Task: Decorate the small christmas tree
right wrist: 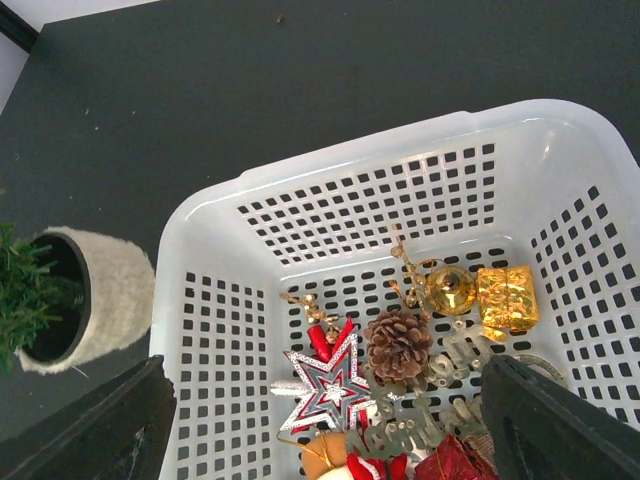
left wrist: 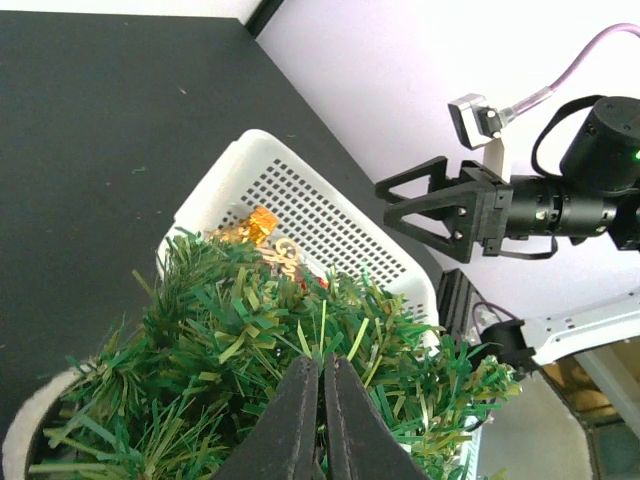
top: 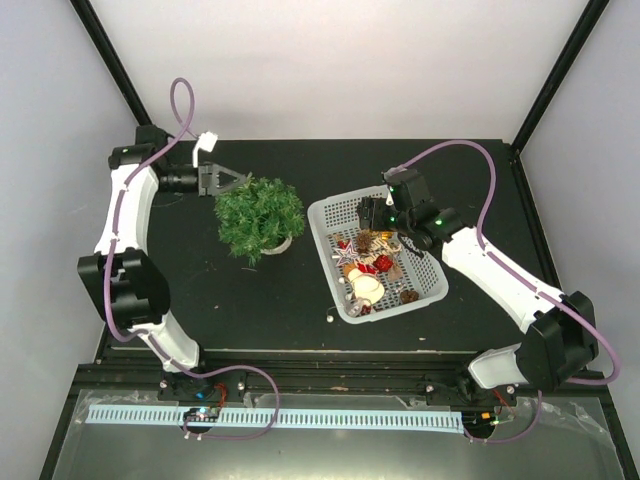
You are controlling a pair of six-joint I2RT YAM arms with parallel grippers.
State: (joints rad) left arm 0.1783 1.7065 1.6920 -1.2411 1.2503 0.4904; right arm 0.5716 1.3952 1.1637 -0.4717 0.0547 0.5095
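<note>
The small christmas tree [top: 258, 213] stands in its round white pot [top: 279, 243] left of centre; no ornament shows on it. My left gripper [top: 228, 182] is at the tree's far-left edge. In the left wrist view its fingers are shut [left wrist: 322, 372], tips buried in the green needles [left wrist: 250, 320]. My right gripper [top: 373, 214] hovers over the far-left part of the white basket [top: 330, 215]. It is open and empty [right wrist: 330, 430] above a red and silver star [right wrist: 335, 385], a pinecone [right wrist: 398, 345], a gold ball [right wrist: 450, 290] and a gold gift box [right wrist: 507, 298].
The basket rim [right wrist: 200, 230] lies close to the pot [right wrist: 105, 300], which is to its left. A small white object [top: 328, 318] lies on the black table near the basket's near-left corner. The right gripper [left wrist: 450, 210] shows beyond the basket [left wrist: 300, 200] in the left wrist view.
</note>
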